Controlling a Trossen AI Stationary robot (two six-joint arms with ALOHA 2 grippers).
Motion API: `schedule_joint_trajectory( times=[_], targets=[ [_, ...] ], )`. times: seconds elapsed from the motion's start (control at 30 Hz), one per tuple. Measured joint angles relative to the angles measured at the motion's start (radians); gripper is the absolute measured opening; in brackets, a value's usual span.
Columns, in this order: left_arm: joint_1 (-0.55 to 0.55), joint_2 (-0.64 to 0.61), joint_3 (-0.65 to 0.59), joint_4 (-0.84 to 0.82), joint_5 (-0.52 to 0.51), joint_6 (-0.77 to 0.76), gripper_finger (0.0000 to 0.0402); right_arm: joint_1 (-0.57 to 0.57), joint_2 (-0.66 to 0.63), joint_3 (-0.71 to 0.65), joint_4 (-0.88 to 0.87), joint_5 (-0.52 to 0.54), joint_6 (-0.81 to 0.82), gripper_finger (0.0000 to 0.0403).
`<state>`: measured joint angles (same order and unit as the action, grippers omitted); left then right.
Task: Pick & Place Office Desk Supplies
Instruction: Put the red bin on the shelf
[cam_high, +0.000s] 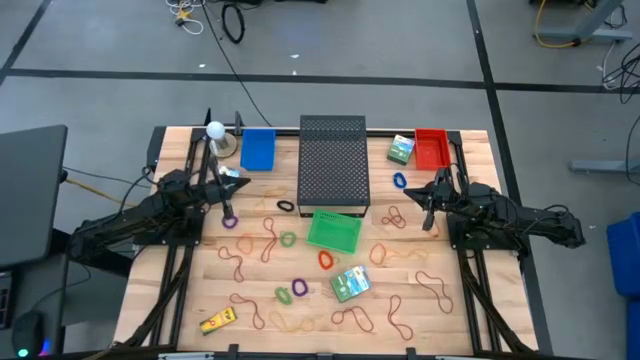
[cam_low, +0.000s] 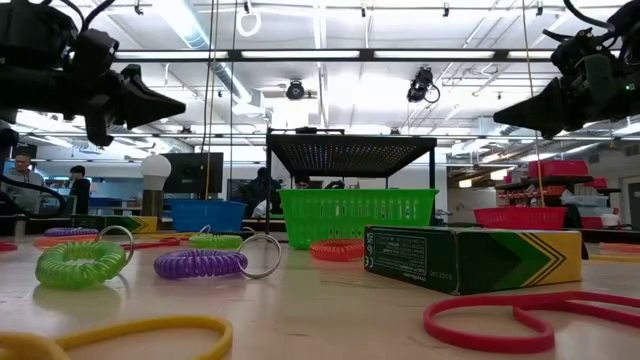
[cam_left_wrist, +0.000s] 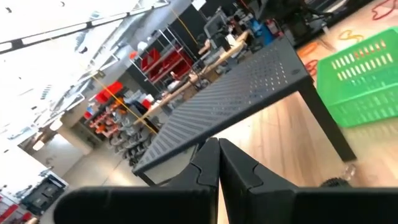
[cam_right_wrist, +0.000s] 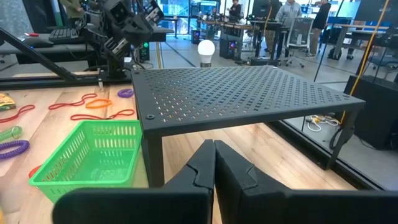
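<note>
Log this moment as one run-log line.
left gripper: shut, empty, raised | right gripper: shut, empty, raised | green basket: empty | supplies: scattered on table

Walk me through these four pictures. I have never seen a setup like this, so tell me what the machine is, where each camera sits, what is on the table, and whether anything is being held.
This is a robot with two dark arms at a wooden table. One picture looks straight down, one looks level across the tabletop, and two come from cameras on the arms' wrists. The left end effector and the right end effector both hover above the table, shut and holding nothing. In the middle stands a black mesh stand, with a green basket in front of it, and a blue bin and a red bin at the back. Scattered around are rubber bands, coloured coil rings, two green boxes and a small yellow item.
</note>
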<state>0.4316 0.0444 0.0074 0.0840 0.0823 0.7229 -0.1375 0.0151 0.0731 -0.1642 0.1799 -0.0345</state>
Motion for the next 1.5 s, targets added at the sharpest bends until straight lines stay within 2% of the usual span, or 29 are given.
schedule_joint_trajectory(
  times=[0.9, 1.0, 1.1, 1.3, 1.5],
  targets=[
    [0.000, 0.000, 0.000, 0.056, -0.003, 0.009, 0.0007, 0.000, 0.000, 0.000, -0.005, 0.000, 0.000, 0.0007],
    [0.000, 0.000, 0.000, 0.077, -0.003, -0.005, 0.0007, 0.000, 0.000, 0.000, -0.005, 0.000, -0.049, 0.0007],
    [0.000, 0.000, 0.000, 0.077, 0.033, -0.154, 0.0007, 0.000, 0.000, 0.000, -0.001, 0.000, -0.151, 0.0007],
    [0.000, 0.001, 0.000, 0.097, 0.172, -0.634, 0.0007, 0.000, 0.000, 0.000, 0.077, 0.000, -0.133, 0.0007],
    [0.000, 0.001, 0.000, 0.282, 0.169, -0.904, 0.0007, 0.000, 0.000, 0.000, 0.235, 0.001, -0.118, 0.0007]
  ],
)
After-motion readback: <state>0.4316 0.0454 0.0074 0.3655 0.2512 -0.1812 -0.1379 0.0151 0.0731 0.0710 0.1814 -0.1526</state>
